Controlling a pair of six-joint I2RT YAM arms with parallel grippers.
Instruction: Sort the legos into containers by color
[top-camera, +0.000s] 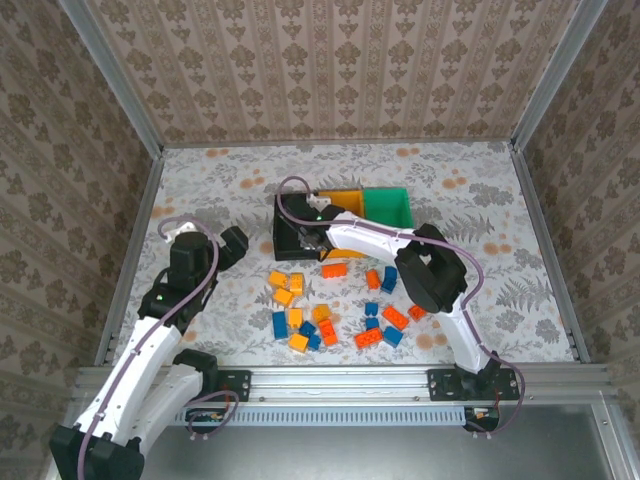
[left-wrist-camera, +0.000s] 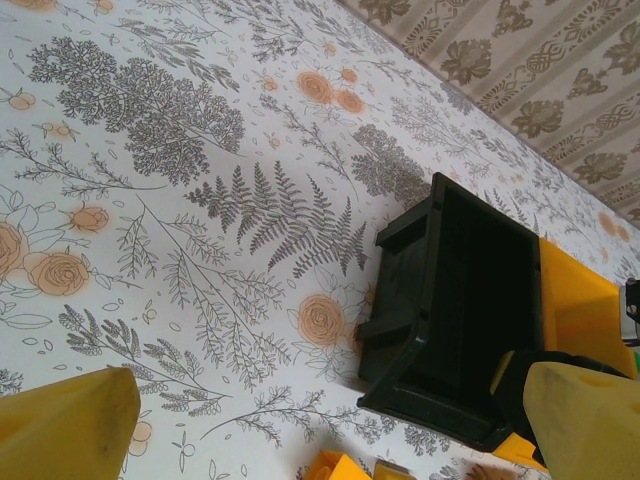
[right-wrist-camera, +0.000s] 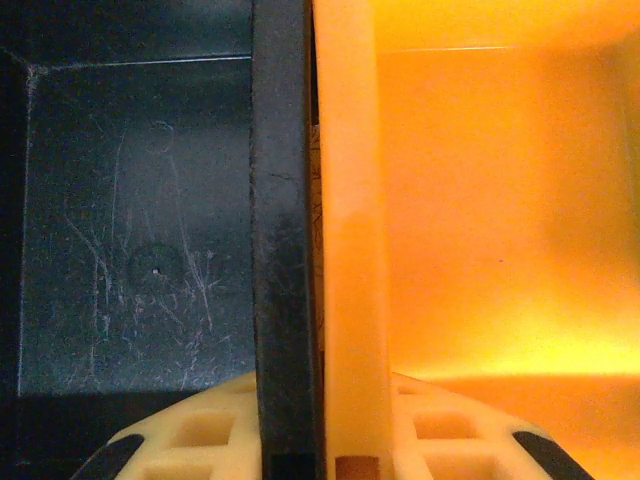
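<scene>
Legos (top-camera: 296, 318) lie loose on the flowered table (top-camera: 480, 190), all on the near side of the black bin (top-camera: 281, 240) and spreading off to its right as I look down from the top camera, with yellow-orange, blue and red-orange bricks mixed together. The left gripper (top-camera: 236, 243) sits to the left of the black bin, apart from it and touching no brick. Through the left wrist camera I see its jaws spread wide, the two yellow fingers (left-wrist-camera: 60, 430) at the bottom corners with bare table between them. From there the black bin (left-wrist-camera: 450, 300) stands ahead and to the right, and a couple of yellow-orange bricks (left-wrist-camera: 335, 466) show just near of its corner. The right arm (top-camera: 430, 275) reaches in from the right, over the bricks, to the black bin. The right gripper (top-camera: 308, 232) is at that bin's right-hand wall, where it meets the yellow-orange bin (top-camera: 345, 195). On the right wrist camera the right gripper (right-wrist-camera: 315, 440) is pinched onto that doubled wall of the containers (right-wrist-camera: 300, 200), with one pale finger (right-wrist-camera: 200, 445) on the black side and one on the yellow-orange side. The scratched black floor and the glowing orange floor run away on either side. The green bin (top-camera: 390, 208) is joined on beyond the yellow-orange one, farthest to the right of the black bin. Past the black bin the table runs back to the patterned wall (top-camera: 330, 70).
</scene>
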